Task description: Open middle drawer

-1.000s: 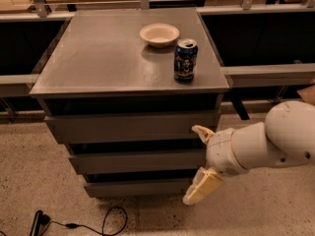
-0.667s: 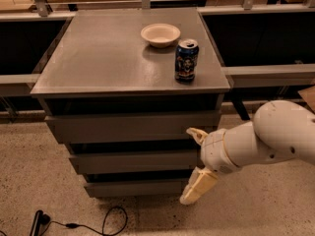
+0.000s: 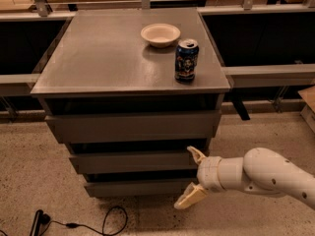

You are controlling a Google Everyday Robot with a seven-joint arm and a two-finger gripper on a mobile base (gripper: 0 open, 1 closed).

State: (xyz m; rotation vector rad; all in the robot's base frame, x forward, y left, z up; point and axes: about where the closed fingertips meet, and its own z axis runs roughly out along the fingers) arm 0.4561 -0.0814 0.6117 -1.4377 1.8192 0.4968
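Our gripper [image 3: 183,177] hung low, right of centre in the frame, jaws spread wide in front of the right end of the middle drawer [image 3: 133,162]. It had a stiff, flat, handleless front, so we figured hooking its top edge was best. Probably a light slide.

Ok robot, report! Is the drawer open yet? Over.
Gripper open, at right end of middle drawer. Drawer not pulled out yet. Can and bowl up top, out of the way.

A cream bowl [image 3: 160,34] and a blue can [image 3: 186,60] stand near each other on the cabinet top [image 3: 98,53].
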